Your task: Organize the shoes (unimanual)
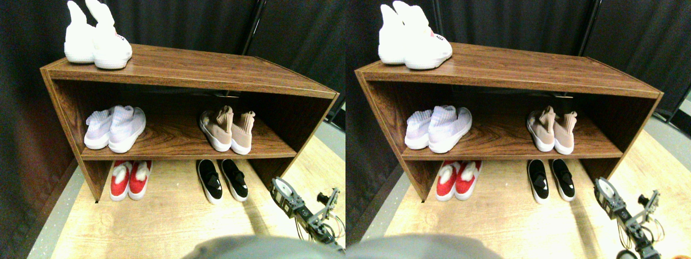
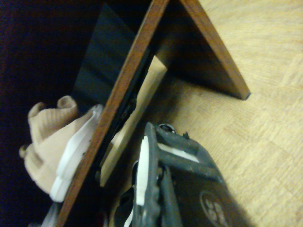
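Observation:
The shoes (image 1: 229, 129), a beige-tan knit pair with white soles, stand side by side on the right half of the middle shelf (image 1: 178, 148) of a brown wooden rack, heels toward me. The left shoe (image 1: 216, 128) is angled slightly outward. My right gripper (image 1: 282, 189) hangs low over the floor, in front of the rack's right end and below the shelf. It is apart from the shoes and nothing shows in it. In the wrist view one beige shoe (image 2: 52, 142) sits behind the shelf's front edge (image 2: 123, 94), with my dark jaw frame (image 2: 151, 179) close beside that edge.
An all-white high-collared pair (image 1: 97, 40) stands on the rack's top at the left. A pale lilac pair (image 1: 115, 128) is on the shelf's left half. Red slippers (image 1: 130, 179) and black slip-ons (image 1: 222, 179) lie on the floor under it. Black curtains hang behind.

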Robot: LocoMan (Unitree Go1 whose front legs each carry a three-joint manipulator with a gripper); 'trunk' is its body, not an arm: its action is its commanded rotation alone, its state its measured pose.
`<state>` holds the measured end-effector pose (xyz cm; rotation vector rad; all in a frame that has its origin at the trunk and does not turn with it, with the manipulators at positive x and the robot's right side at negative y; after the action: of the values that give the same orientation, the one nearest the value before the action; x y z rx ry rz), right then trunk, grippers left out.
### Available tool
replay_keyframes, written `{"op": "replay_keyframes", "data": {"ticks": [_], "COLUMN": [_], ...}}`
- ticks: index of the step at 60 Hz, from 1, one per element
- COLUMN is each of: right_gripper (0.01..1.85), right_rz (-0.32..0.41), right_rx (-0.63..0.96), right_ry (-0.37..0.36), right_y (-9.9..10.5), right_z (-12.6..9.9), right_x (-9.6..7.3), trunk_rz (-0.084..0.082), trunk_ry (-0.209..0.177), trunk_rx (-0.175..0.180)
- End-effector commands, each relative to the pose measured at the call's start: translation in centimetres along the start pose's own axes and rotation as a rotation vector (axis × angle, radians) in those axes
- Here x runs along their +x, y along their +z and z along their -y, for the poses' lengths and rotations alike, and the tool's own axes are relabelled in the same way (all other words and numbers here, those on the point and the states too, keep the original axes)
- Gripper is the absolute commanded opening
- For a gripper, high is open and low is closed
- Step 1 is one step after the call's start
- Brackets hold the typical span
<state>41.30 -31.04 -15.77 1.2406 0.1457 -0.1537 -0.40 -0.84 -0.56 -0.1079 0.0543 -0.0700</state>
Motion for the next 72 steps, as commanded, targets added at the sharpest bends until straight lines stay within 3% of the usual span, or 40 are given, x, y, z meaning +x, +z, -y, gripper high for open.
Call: {"op": "replay_keyframes", "data": {"ticks": [1,18,34,46,62,72], "right_gripper": [0.06,0.06,0.06,0.06,0.06,0.06], "right_rz": [0.047,0.105,0.118,0.127,0.158,0.129], "right_rx": [0.014,-0.005,0.017,-0.005,0.0,0.027], "right_ry": [-0.027,-0.101,-0.19,-0.216,-0.238,-0.247], "right_y": [-1.2,0.1,0.3,0.5,0.5,-0.3], "right_z": [4.6,5.3,5.0,4.6,4.6,5.7], "right_x": [1.9,4.7,7.1,8.8,9.7,10.0], "trunk_rz": [-0.015,-0.016,-0.004,0.004,0.008,0.006], "trunk_ry": [-0.001,-0.01,-0.023,-0.021,-0.015,-0.008], "trunk_rx": [-0.027,-0.025,-0.019,-0.025,-0.032,-0.037]}}
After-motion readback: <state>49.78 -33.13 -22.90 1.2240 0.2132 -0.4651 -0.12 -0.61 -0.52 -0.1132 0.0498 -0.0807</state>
